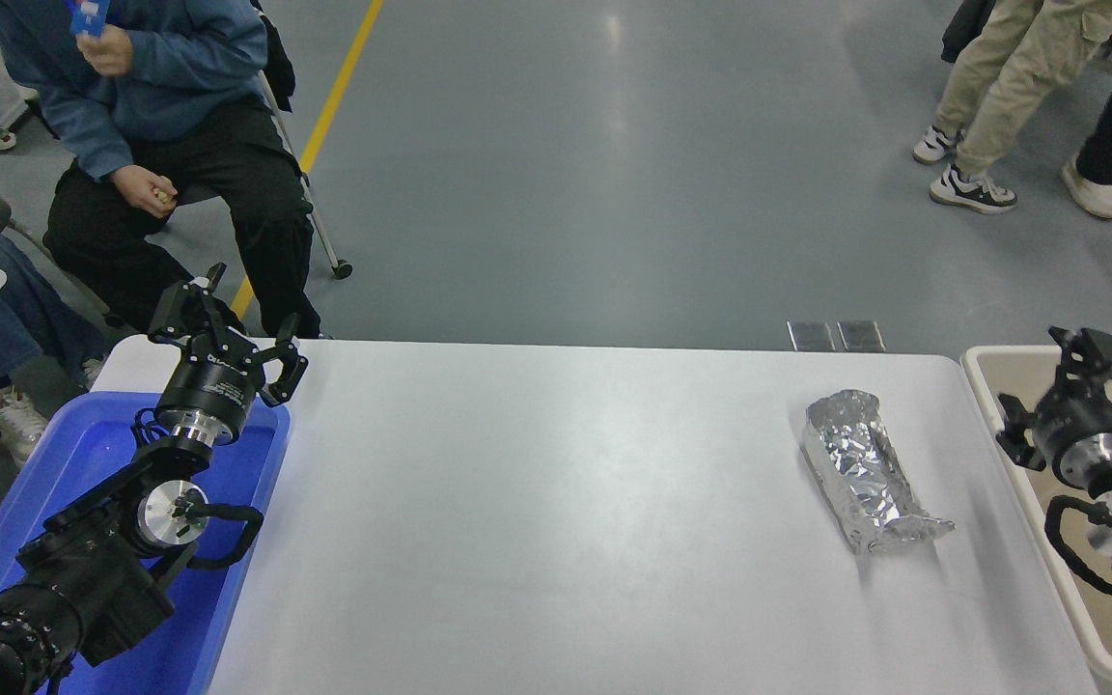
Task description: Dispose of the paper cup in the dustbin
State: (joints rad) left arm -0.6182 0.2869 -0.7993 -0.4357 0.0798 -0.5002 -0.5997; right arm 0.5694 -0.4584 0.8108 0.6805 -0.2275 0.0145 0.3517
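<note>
No paper cup shows anywhere in the head view; it is hidden or out of view. The beige dustbin (1066, 591) stands at the table's right edge, partly cut off by the picture. My right gripper (1048, 384) hangs over the dustbin's far-left part, open and empty, fingers spread and pointing away from the camera. My left arm is parked at the lower left, with its gripper (236, 333) open over the far end of the blue tray.
A crinkled silver foil bundle (870, 473) lies on the white table (537, 502) just left of the dustbin. A blue plastic tray (73, 463) sits at the table's left edge. A person sits at the far left; other people's legs stand at the far right.
</note>
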